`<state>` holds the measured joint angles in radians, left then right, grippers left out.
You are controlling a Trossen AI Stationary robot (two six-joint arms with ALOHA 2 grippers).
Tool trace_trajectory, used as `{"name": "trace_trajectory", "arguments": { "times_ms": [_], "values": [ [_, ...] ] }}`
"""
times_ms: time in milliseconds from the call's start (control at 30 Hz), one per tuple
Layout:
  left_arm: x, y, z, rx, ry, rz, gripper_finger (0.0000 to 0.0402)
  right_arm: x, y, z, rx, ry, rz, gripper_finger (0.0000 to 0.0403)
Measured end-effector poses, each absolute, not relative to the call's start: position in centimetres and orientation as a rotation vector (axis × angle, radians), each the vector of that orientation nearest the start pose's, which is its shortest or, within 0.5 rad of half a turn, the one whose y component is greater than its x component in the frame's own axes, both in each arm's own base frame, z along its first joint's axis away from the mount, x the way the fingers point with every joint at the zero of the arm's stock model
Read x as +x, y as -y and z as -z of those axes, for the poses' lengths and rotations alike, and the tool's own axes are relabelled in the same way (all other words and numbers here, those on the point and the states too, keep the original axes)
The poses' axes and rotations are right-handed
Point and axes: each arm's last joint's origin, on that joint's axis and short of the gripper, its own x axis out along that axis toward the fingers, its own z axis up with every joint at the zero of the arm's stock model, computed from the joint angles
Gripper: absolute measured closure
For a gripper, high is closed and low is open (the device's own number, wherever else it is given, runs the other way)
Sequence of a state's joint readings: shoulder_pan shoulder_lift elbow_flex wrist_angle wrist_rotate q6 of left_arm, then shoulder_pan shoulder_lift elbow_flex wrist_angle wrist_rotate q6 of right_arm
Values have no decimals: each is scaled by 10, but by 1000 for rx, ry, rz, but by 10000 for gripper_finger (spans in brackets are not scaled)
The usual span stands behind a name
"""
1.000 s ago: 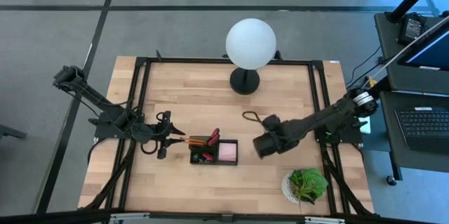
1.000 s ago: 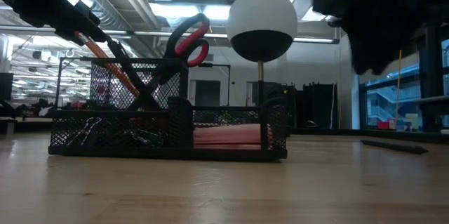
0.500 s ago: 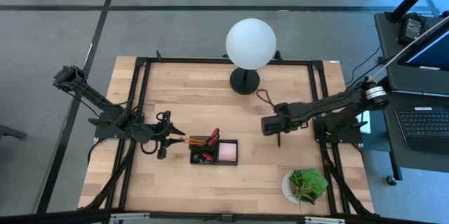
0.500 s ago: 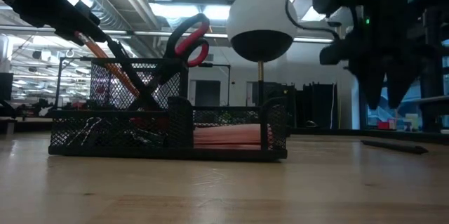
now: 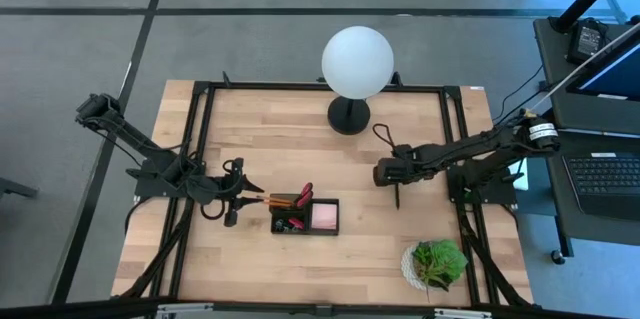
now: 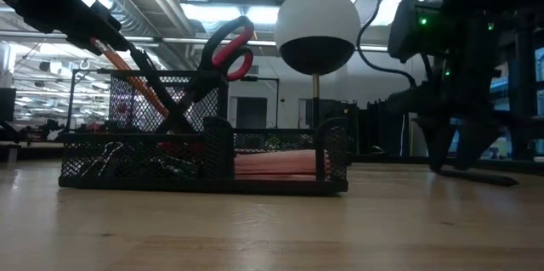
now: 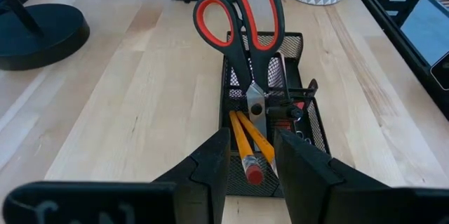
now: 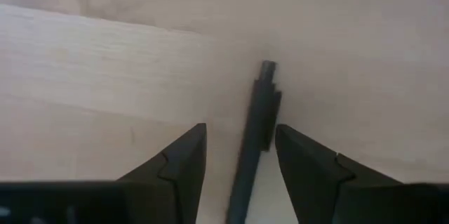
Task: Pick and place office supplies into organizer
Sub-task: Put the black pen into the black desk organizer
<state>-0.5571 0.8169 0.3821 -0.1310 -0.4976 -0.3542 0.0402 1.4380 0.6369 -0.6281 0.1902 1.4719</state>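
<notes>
Office supplies mostly sit in the one black mesh organizer (image 5: 304, 216) near the middle of the wooden surface (image 5: 290, 139): one pair of red-handled scissors (image 7: 242, 20) standing handles-up, two orange pencils (image 7: 247, 143) leaning beside them, and one pink sticky-note pad (image 5: 324, 217) in the compartment on the side toward the right arm. One black pen (image 8: 254, 136) lies loose on the surface, well apart from the organizer. The right gripper (image 8: 238, 161) is down over that pen, fingers spread with the pen between them and gaps showing on both sides. The left gripper (image 7: 251, 157) is at the organizer's end, its fingers parted on either side of the two pencils' eraser ends; whether they press the pencils cannot be told. One white globe lamp (image 5: 357, 62) and one potted plant (image 5: 437, 262) also stand on the surface.
</notes>
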Motion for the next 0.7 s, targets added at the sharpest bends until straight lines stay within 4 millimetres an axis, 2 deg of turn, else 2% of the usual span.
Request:
{"name": "trace_trajectory", "arguments": {
  "times_ms": [267,567,700],
  "values": [
    [148,76,-197,-62,-489,-30,296,213,4,-125,1000,-1058,1100,230],
    [148,76,-197,-60,-488,-36,296,213,5,-123,967,-1070,1087,231],
    [148,76,-197,-60,-488,-36,296,215,5,-124,967,-1062,1082,245]
  ]
}}
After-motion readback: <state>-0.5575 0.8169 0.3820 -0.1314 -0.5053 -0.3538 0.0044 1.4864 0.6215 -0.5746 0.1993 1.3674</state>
